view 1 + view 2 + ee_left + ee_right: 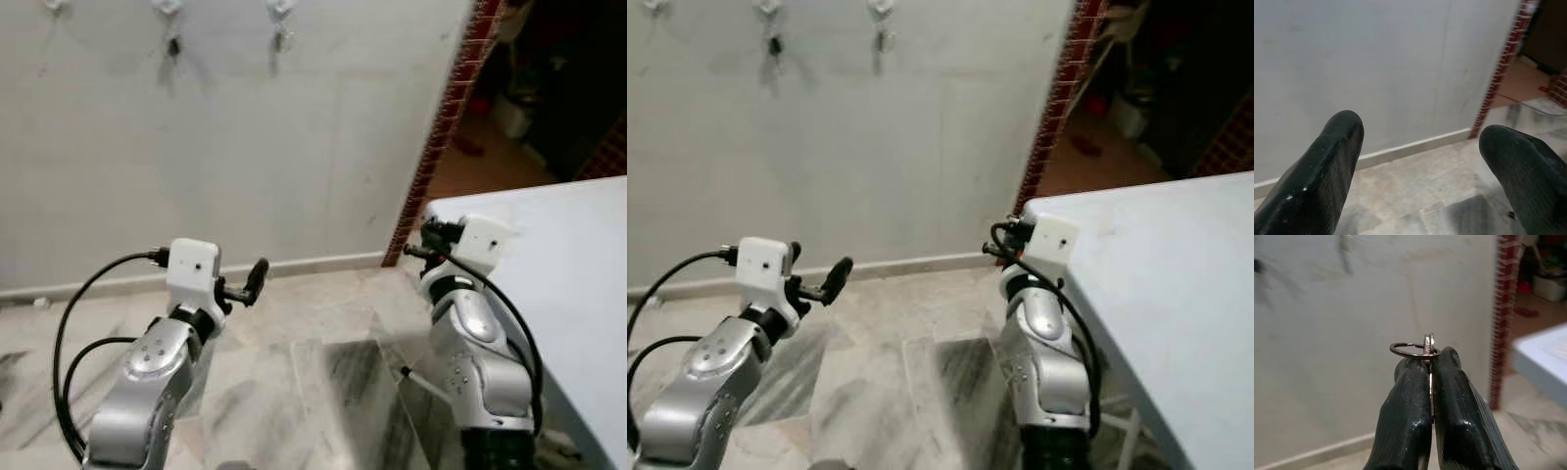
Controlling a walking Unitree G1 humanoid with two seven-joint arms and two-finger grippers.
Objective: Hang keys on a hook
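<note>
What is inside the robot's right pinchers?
The right gripper jaws are shut on the keys. A dark key ring and a metal key top stick out above. The rest of the key is covered by the black fingers.

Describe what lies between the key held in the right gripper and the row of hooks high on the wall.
Nothing but bare white wall. In the left eye view the right gripper, shut on the key, sits low beside the table, hooks well above it.

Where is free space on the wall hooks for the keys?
The leftmost hook and the wall below the row look bare. The middle hook and right hook each carry something small. The right gripper holds the keys.
</note>
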